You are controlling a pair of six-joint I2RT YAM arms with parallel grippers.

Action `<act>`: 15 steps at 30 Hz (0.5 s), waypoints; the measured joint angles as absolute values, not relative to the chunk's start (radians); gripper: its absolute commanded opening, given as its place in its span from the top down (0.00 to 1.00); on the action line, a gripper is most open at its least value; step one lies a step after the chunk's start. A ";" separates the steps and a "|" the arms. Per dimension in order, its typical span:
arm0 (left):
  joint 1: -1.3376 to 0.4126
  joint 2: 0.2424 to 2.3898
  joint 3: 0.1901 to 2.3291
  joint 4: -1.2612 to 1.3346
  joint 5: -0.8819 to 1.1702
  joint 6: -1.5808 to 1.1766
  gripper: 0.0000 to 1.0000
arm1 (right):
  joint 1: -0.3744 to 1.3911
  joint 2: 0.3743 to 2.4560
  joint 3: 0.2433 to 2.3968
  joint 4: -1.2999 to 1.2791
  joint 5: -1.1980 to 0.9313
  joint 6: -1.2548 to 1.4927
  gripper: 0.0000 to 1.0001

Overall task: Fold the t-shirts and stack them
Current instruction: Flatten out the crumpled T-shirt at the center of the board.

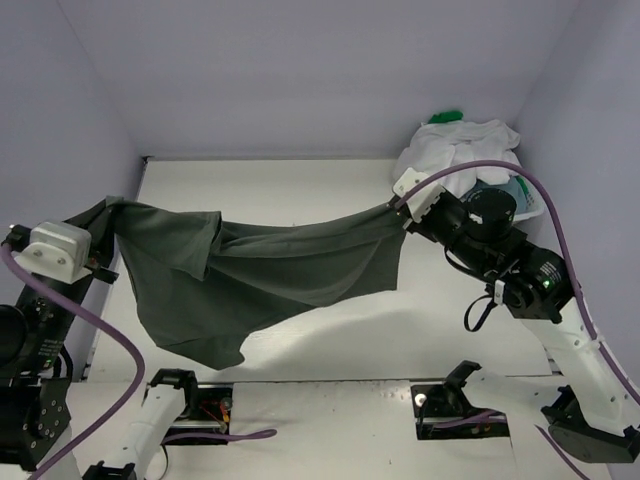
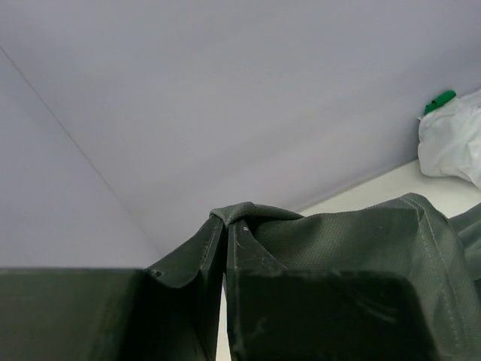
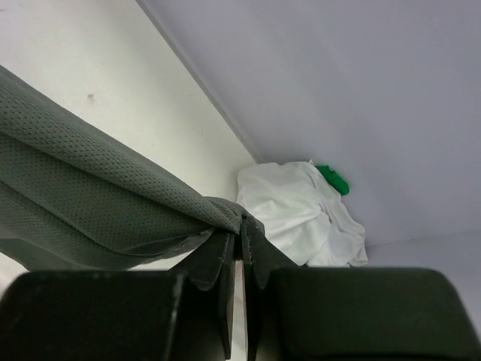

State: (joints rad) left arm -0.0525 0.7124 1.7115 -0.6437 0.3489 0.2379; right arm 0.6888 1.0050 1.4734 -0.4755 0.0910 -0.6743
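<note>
A dark grey t-shirt point(image 1: 260, 275) hangs stretched above the table between both arms, its lower part sagging toward the near left. My left gripper point(image 1: 108, 208) is shut on the shirt's left corner, and in the left wrist view cloth point(image 2: 353, 241) bunches over the tips of the left gripper point(image 2: 224, 219). My right gripper point(image 1: 395, 205) is shut on the right corner; in the right wrist view mesh fabric point(image 3: 90, 195) runs into the right gripper point(image 3: 241, 223). A white t-shirt point(image 1: 455, 148) with a bright green basket handle point(image 1: 447, 117) behind it lies heaped at the back right.
The white table point(image 1: 290, 185) is boxed in by lilac walls on the left, back and right. Purple cables point(image 1: 500, 170) loop over each arm. A bit of blue-grey cloth point(image 1: 522, 195) shows under the white heap.
</note>
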 measured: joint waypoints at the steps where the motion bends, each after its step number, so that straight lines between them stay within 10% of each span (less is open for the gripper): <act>1: -0.052 0.715 1.701 -0.651 0.350 0.236 1.00 | 0.689 1.003 1.473 -0.483 0.085 -0.674 1.00; 11: -0.052 0.729 1.460 -0.626 0.395 0.180 1.00 | 0.686 0.973 1.170 -0.482 -0.047 -0.684 0.99; 15: -0.052 0.790 1.309 -0.584 0.398 0.169 1.00 | 0.644 1.099 1.040 -0.474 -0.127 -0.713 0.76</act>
State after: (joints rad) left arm -0.0525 0.7898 1.3087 -0.5838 0.3981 0.1688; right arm 0.6441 1.0988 1.0405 -0.4740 -0.1272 -0.7128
